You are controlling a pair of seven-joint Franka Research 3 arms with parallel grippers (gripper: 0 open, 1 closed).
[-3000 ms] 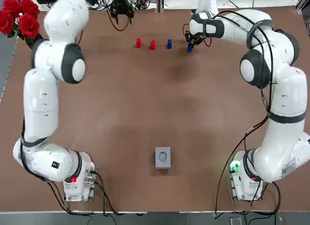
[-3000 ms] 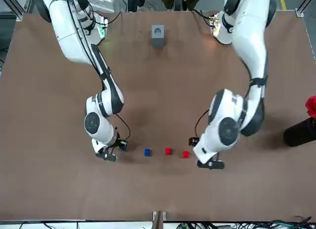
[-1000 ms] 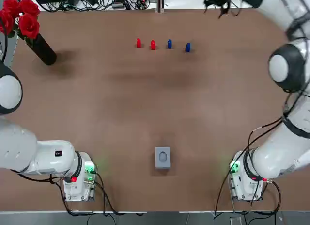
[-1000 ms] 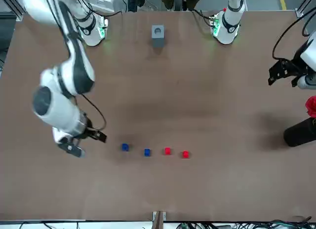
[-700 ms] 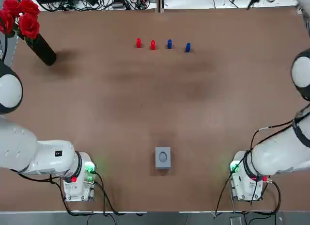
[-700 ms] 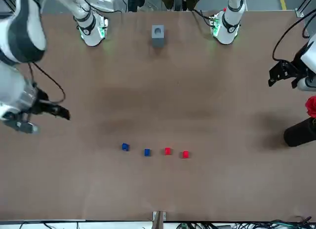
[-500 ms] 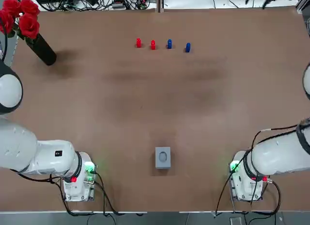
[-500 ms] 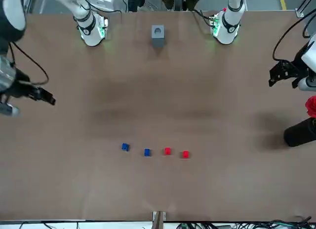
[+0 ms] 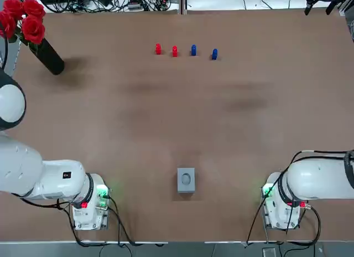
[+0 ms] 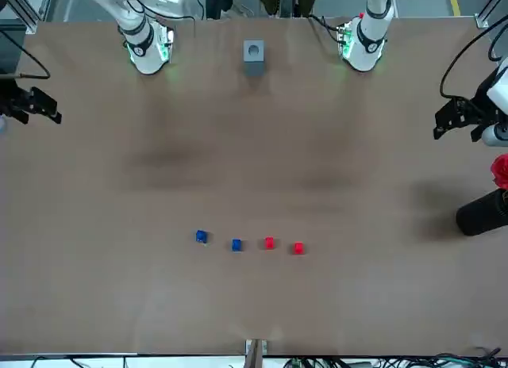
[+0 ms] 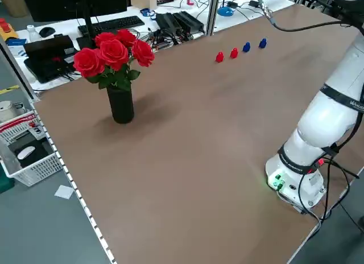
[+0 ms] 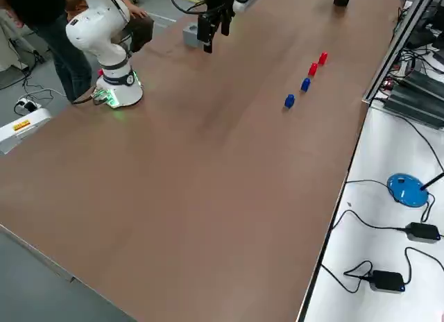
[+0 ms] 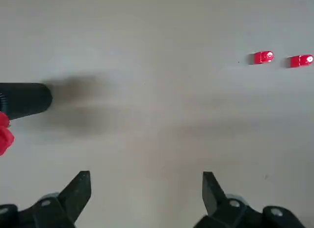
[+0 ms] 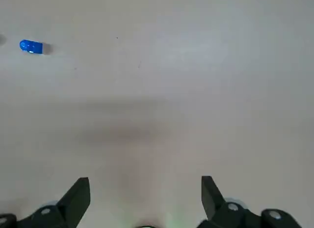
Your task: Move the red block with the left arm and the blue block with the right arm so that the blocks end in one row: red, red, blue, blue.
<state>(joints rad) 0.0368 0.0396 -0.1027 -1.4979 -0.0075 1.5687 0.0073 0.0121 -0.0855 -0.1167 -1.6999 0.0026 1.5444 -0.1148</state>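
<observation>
Brown tabletop [image 9: 166, 113] lies under two grippers, both spread wide and empty: left gripper [image 13: 146, 179] beside the one black vase of red roses [image 9: 47, 55], right gripper [image 14: 145, 183] far across from it. One grey square box [image 9: 186, 179] sits well apart from the vase. One row holds two small red blocks [image 9: 158, 49] nearer the vase, then two small blue blocks [image 9: 193, 50]. Left wrist view shows the vase and both reds, right wrist view just one blue.
</observation>
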